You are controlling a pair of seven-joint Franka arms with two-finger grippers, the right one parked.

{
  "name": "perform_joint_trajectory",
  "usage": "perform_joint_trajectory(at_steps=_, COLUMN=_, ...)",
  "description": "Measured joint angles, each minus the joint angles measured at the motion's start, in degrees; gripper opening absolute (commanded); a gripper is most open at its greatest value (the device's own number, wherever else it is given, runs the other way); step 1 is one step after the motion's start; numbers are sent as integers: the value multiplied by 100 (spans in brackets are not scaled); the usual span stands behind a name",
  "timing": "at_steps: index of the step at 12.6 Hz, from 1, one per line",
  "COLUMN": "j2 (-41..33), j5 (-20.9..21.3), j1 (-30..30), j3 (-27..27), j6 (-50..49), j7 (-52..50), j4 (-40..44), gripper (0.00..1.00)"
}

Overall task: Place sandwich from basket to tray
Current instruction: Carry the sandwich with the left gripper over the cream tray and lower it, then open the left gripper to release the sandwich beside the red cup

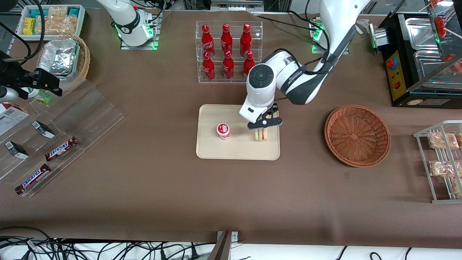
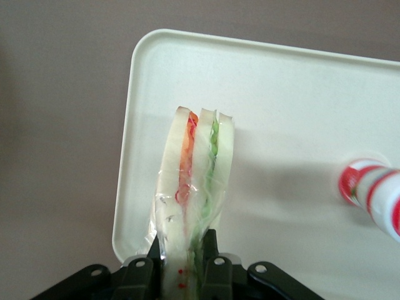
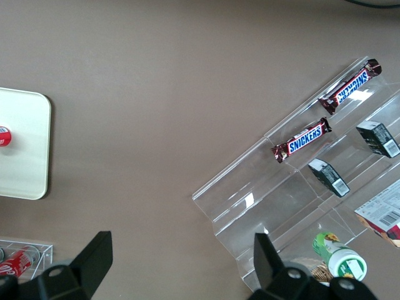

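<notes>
1. Where the front view looks down on the table, the gripper (image 1: 264,124) hangs over the tray (image 1: 238,151), at the end nearest the basket (image 1: 357,135). The sandwich (image 1: 261,134) sits just beneath it, pinched between the fingers, over the tray. A cup (image 1: 223,131) stands on the tray beside the gripper, toward the parked arm's end. The basket lies well apart from the gripper, toward the working arm's end. A rack of bottles (image 1: 227,50) stands farther from the camera than the gripper.
2. In the left wrist view, the fingers (image 2: 215,265) press on the wrapped sandwich (image 2: 194,187), which juts out from them over the tray (image 2: 281,94). The cup (image 2: 372,194) stands apart from it.
3. In the right wrist view, a tray (image 3: 22,147) corner shows, with candy bars (image 3: 301,140) on a clear stand.
</notes>
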Motion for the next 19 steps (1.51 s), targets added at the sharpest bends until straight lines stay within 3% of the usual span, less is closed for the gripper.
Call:
perform_joint_trajectory(at_steps=2, j2=186, j5=183, j1=1, j3=17, j6=163, j7=-152, j4=36, gripper=27)
perform_joint_trajectory(at_steps=9, j2=455, j5=187, j1=-18, j3=32, j6=180, j7=-177, j4=297, gripper=29)
perform_joint_trajectory(at_steps=11, j2=520, j5=187, j1=-40, j3=34, j6=180, j7=-184, j4=350, gripper=33)
perform_joint_trajectory(at_steps=12, j2=538, j5=188, j1=-47, j3=38, j6=180, j7=-185, j4=354, gripper=42)
perform_joint_trajectory(at_steps=13, j2=542, j5=198, j1=-50, j3=42, j6=180, j7=-187, j4=355, gripper=72)
perform_joint_trajectory(at_steps=14, j2=542, j5=264, j1=-51, j3=45, j6=180, j7=-187, j4=356, gripper=94)
perform_joint_trajectory(at_steps=15, j2=542, j5=362, j1=-50, j3=48, j6=180, j7=-199, j4=360, gripper=100)
perform_joint_trajectory(at_steps=19, j2=535, j5=401, j1=-35, j3=75, j6=169, j7=-209, j4=443, gripper=100)
